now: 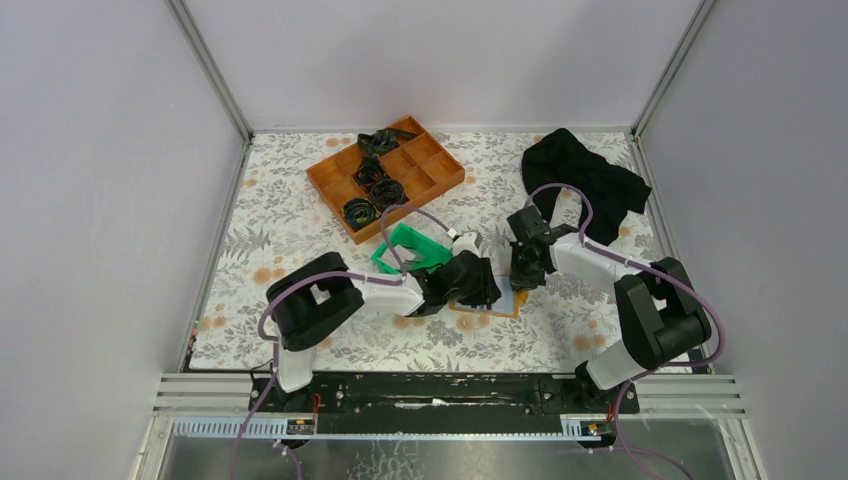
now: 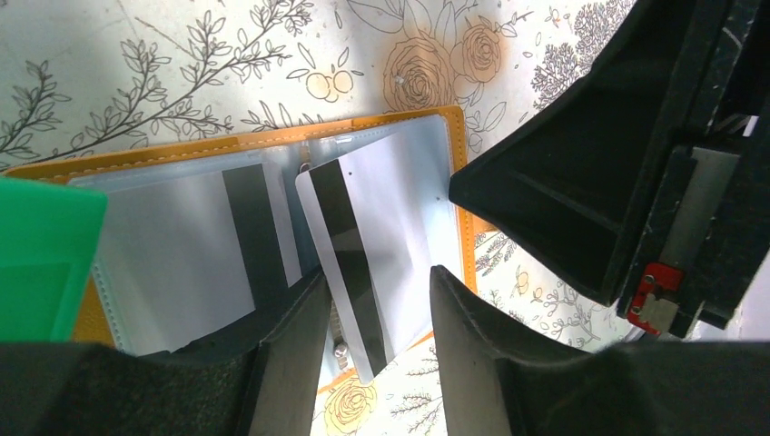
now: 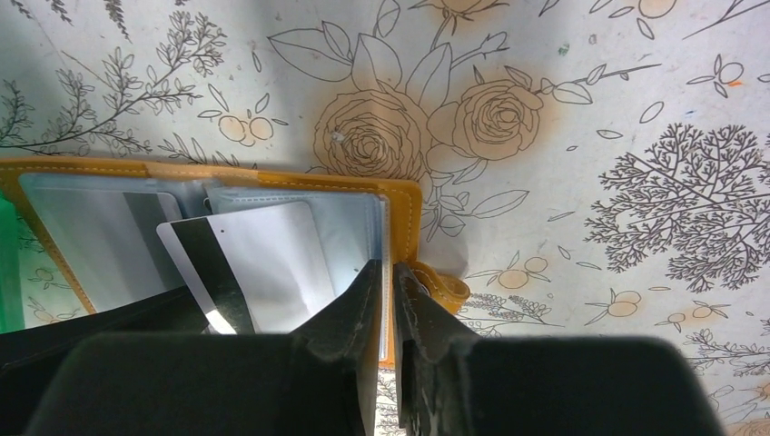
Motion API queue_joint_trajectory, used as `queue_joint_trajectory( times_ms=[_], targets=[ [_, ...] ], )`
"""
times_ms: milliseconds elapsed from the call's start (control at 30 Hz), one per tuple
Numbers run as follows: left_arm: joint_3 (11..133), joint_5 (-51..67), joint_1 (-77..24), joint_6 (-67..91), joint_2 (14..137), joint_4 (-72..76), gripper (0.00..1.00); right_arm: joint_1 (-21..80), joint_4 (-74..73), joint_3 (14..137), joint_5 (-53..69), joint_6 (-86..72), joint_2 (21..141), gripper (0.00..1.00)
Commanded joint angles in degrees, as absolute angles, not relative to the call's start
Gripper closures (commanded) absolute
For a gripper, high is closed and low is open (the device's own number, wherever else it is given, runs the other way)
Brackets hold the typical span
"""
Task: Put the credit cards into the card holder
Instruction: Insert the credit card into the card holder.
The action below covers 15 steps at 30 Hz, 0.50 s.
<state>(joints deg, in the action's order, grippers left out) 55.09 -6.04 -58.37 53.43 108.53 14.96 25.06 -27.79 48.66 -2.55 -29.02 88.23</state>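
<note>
The orange card holder (image 2: 182, 150) lies open on the table, pale sleeves up, also in the top view (image 1: 512, 302). One whitish card with a black stripe (image 2: 209, 245) sits in its left sleeve. A second striped card (image 2: 363, 227) lies tilted over the right page, its lower end sticking out past the holder's edge. My left gripper (image 2: 372, 300) is open, its fingers either side of that card's lower end. My right gripper (image 3: 388, 272) is shut on the holder's right edge (image 3: 399, 209), beside the snap tab (image 3: 445, 291). The tilted card (image 3: 263, 263) also shows there.
A green plastic bin (image 1: 410, 250) stands just left of the holder and close to my left arm. An orange compartment tray (image 1: 385, 175) with black bands is at the back. A black cloth (image 1: 585, 180) lies at the back right. Both grippers are close together.
</note>
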Motion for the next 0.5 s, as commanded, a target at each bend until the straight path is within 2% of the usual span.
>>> queue_joint_trajectory(
  times_ms=[0,467],
  targets=[
    [56.20,-4.76,-57.90,49.53,111.74,7.10,0.48,24.37,-27.25,47.66,-4.03,-29.60,85.70,0.86],
    [59.66,0.38,-57.96,45.35,114.95,3.52,0.47,24.00,-26.02,45.38,-1.79,-29.29,86.35,0.91]
  ],
)
